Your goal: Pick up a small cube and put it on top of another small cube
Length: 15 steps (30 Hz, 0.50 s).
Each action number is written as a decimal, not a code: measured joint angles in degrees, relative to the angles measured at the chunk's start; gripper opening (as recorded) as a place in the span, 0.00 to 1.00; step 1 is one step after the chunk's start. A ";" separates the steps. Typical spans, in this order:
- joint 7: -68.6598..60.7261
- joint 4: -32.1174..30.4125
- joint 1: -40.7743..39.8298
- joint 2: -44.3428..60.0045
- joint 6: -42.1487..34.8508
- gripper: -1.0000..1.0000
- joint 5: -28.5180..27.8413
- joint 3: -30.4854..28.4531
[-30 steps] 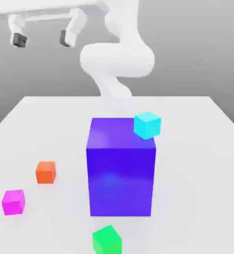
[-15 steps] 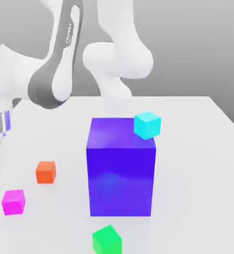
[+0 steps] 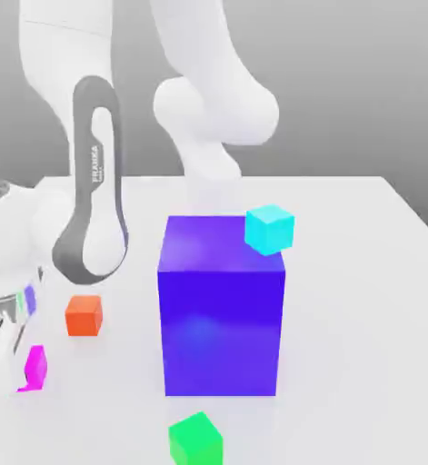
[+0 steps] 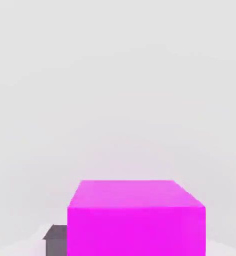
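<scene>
End effector (image 3: 4,350) sitting clamped on the pink cube (image 4: 136,220), low at the exterior view's left.

Showing up close in the hand view, half hidden behind the arm in the exterior view. Lying nearby on the white surface (image 3: 363,345): orange cube (image 3: 84,316), green cube (image 3: 196,440), big blue block (image 3: 222,309) with cyan cube (image 3: 270,228) on top.
</scene>
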 joint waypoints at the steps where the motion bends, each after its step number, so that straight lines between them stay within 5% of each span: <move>1: 0.42 -0.39 0.30 -1.89 -1.50 0.00 -0.55 -0.42; 15: -11.98 1.68 8.90 -9.81 -11.49 0.00 -8.19 9.21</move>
